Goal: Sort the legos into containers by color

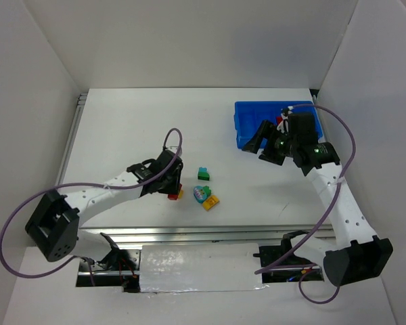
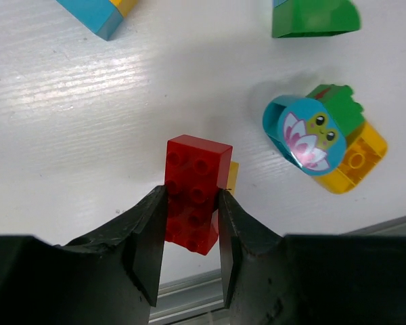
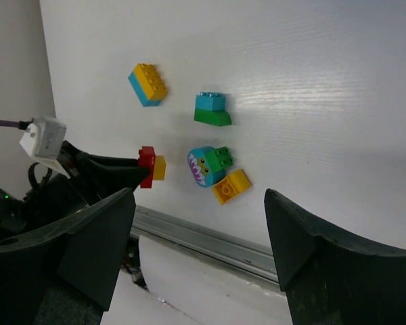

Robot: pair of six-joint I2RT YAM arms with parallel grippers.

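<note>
The red brick [image 2: 196, 169] is held between the fingers of the left gripper [image 2: 191, 233], which seem to be clamped against its two long sides, low over the table [image 1: 135, 128]. A yellow piece [image 2: 232, 177] is seen touching its far side. The right gripper [image 3: 199, 237] is spread wide apart and empty, at the near left corner of the blue tray [image 1: 247, 118]. The tray's compartments are partly hidden by that arm, but a red piece can be made out in them.

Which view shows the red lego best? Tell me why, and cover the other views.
Left wrist: the red lego sits mid-frame, studs clear, between the fingers of the left gripper. Right wrist shows it small, partly behind that gripper. Top external shows only a red sliver under the gripper.
</note>
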